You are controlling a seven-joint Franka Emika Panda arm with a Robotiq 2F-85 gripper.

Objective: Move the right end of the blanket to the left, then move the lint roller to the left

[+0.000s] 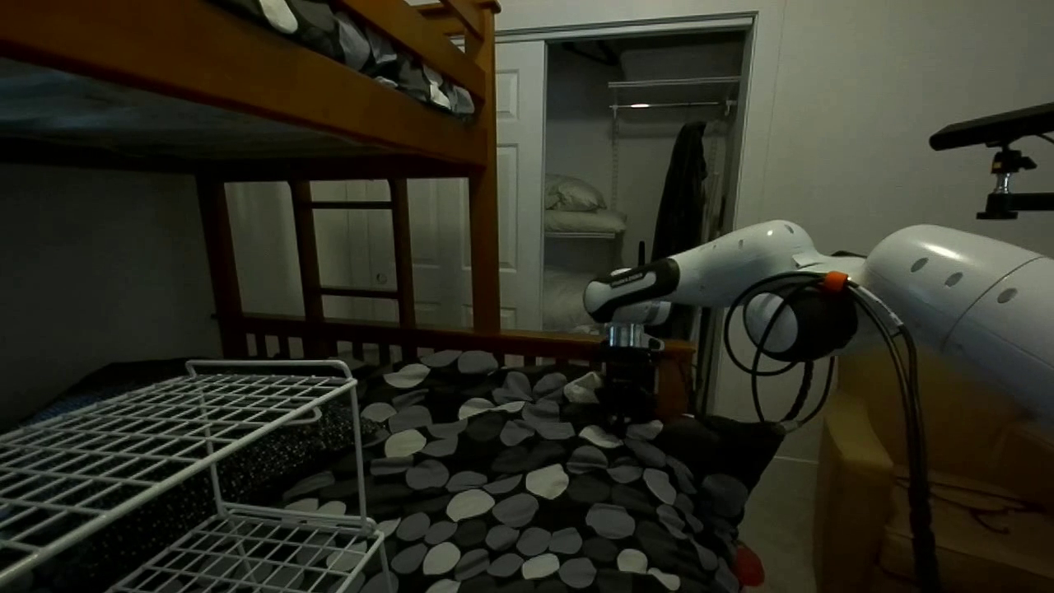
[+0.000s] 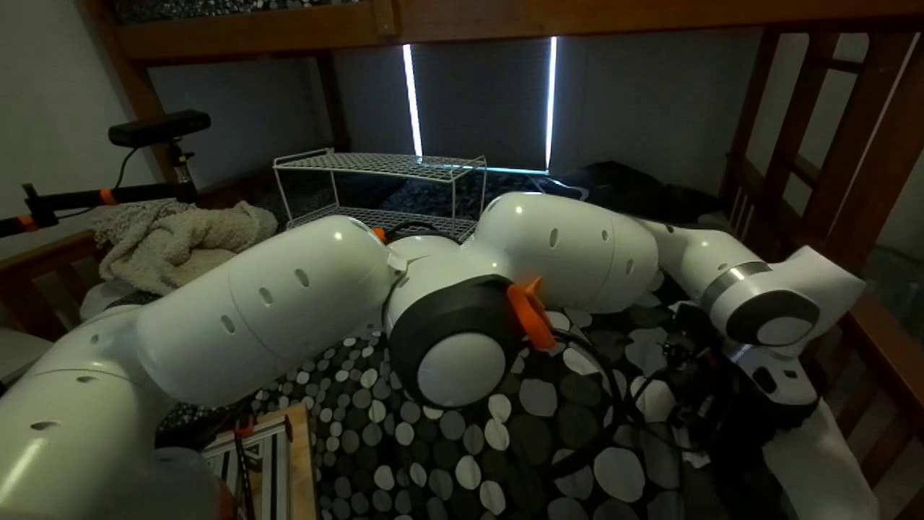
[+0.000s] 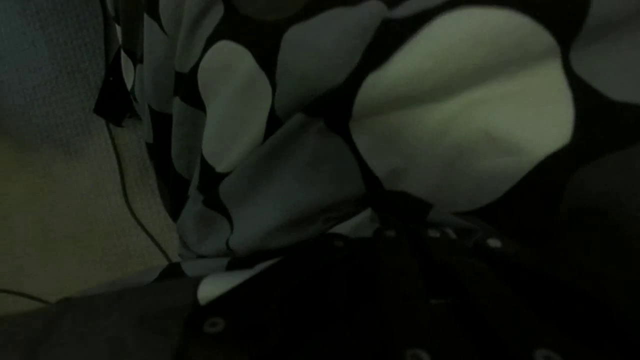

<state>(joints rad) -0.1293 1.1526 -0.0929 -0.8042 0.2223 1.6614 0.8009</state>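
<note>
The blanket, dark with black, grey and white pebble shapes, covers the bed in both exterior views [image 1: 510,494] [image 2: 447,440]. It fills most of the wrist view [image 3: 300,180], with folds running to the fingertips. My black gripper [image 1: 630,412] points down at the blanket beside the wooden end rail. It is also dark in an exterior view [image 2: 743,433]. In the wrist view the gripper [image 3: 407,225] looks shut, with blanket cloth pinched at its tips, though the picture is very dark. I see no lint roller in any view.
A white wire shelf [image 1: 272,403] stands on the bed. The upper bunk [image 1: 329,91] hangs overhead. The wooden end rail [image 2: 888,354] is close to the wrist. A pale sheet [image 2: 823,455] shows beside the gripper. A tan armchair [image 1: 856,445] stands below the arm.
</note>
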